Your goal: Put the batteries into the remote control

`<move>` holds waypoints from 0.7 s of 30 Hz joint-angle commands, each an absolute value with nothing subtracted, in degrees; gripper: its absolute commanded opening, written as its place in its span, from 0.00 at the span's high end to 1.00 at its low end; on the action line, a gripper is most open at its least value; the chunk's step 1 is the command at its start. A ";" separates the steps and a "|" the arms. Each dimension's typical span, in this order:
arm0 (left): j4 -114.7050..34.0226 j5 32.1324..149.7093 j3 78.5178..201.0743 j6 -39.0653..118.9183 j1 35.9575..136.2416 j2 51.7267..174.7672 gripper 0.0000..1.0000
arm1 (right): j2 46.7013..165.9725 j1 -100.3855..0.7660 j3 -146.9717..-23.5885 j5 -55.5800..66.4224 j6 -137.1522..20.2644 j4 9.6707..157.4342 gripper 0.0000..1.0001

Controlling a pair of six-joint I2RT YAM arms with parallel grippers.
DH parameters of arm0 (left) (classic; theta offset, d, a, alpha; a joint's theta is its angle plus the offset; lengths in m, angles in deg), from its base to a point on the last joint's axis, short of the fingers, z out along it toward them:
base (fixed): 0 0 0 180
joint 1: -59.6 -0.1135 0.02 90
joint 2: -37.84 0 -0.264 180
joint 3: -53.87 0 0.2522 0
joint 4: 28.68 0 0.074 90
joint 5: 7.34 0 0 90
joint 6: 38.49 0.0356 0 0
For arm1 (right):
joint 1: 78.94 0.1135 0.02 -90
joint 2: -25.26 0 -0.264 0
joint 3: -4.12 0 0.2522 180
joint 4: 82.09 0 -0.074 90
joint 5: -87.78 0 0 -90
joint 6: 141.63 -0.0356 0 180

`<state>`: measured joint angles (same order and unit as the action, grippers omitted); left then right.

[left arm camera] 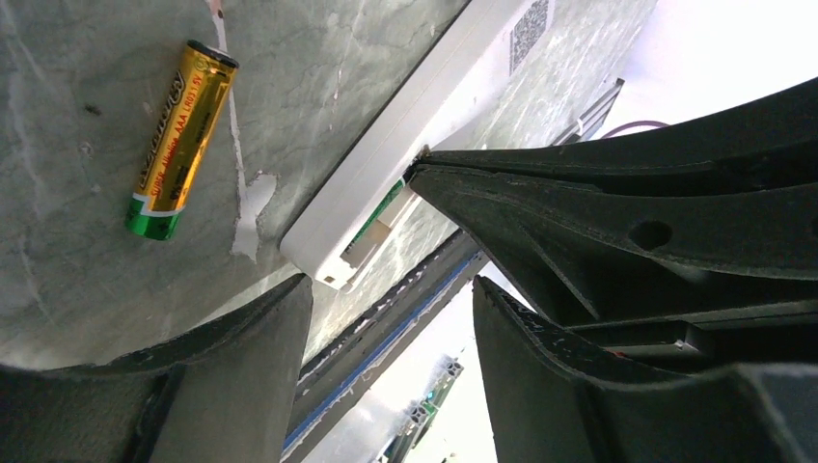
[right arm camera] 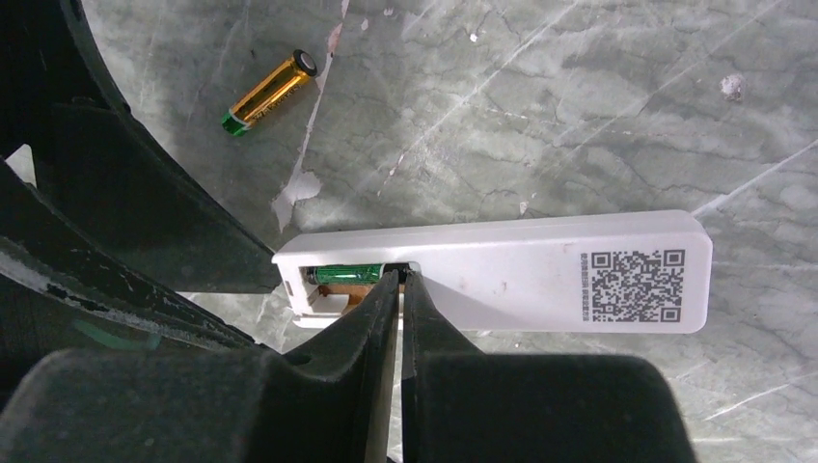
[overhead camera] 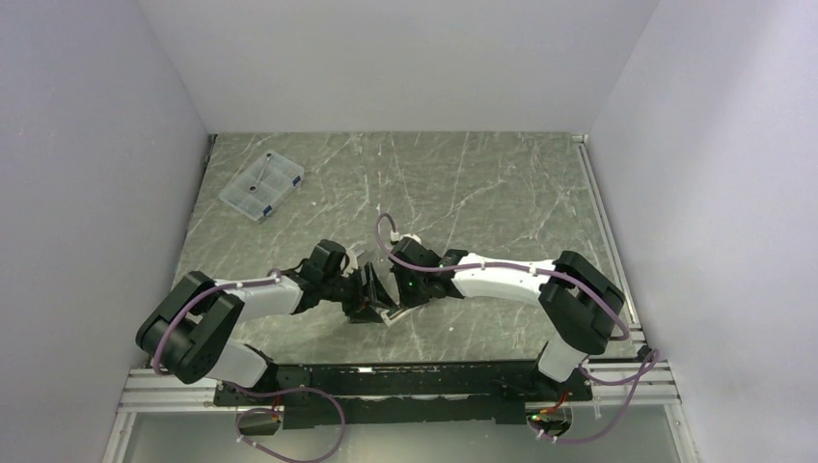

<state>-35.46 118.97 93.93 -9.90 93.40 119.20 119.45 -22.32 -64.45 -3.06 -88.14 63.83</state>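
Note:
The white remote control point(right arm camera: 540, 270) lies face down with a QR label up and its battery bay open at the left end. The dark green battery point(right arm camera: 347, 274) sits in the bay's far slot. The copper-orange battery point(right arm camera: 270, 92) lies loose on the table beyond the remote, and also shows in the left wrist view point(left arm camera: 181, 140). My right gripper point(right arm camera: 400, 278) is shut, its tips touching the bay's edge beside the green battery. My left gripper point(left arm camera: 391, 289) is open and empty just off the remote's point(left arm camera: 405, 164) bay end. In the top view both grippers point(overhead camera: 371, 289) cover most of the remote point(overhead camera: 394, 314).
A clear plastic compartment box point(overhead camera: 261, 185) stands at the far left of the grey marbled table point(overhead camera: 482, 193). White walls close in the left, right and back. The aluminium rail point(overhead camera: 386, 386) with the arm bases runs along the near edge.

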 commanded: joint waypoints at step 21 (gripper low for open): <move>-35.78 119.84 96.72 -7.74 93.70 118.86 0.33 | 124.84 -16.10 -70.16 -12.20 -88.25 56.35 0.96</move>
